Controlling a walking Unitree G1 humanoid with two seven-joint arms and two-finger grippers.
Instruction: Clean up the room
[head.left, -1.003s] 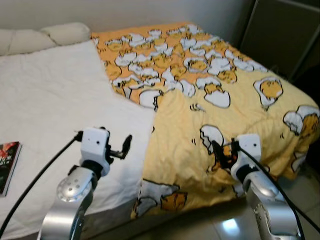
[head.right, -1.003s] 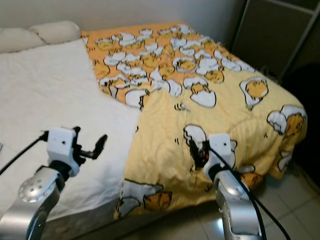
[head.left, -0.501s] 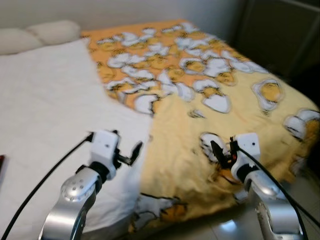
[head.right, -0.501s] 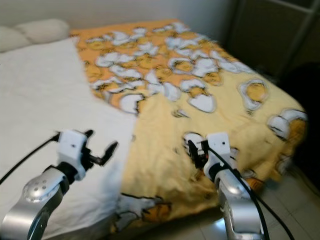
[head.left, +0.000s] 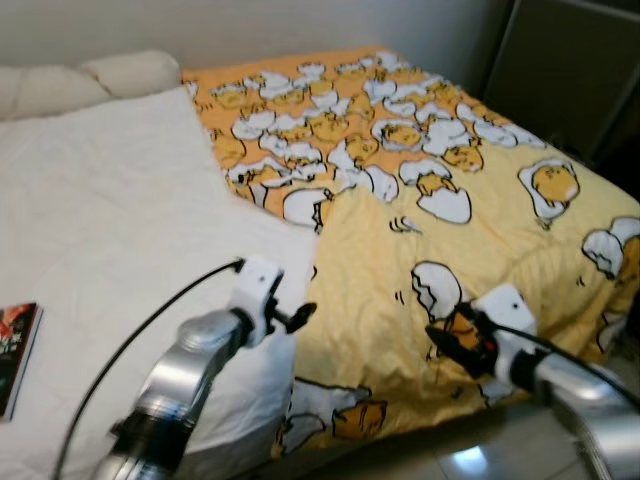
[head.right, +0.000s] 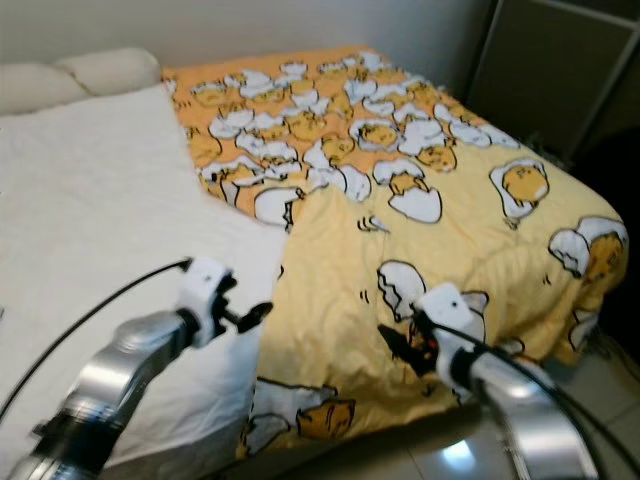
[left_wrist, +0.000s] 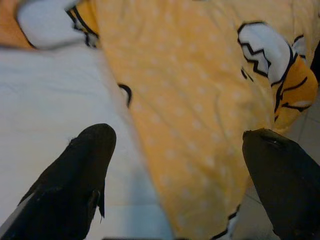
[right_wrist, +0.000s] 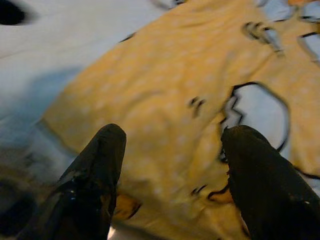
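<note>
pale wall (head.left: 300, 25) behind, dark cabinet (head.left: 575, 70) beside it, glossy tiled floor (head.left: 470, 462) below.

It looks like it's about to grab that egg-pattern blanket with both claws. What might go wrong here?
The left gripper hovers open at the yellow blanket's edge, where it meets the white sheet; it might pinch the sheet too. The blanket already hangs over the bed's side near the right gripper, so a pull could drag it to the floor.

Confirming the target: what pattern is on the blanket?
Yellow-orange blanket with cartoon egg characters; clearest in left eye view.
</note>
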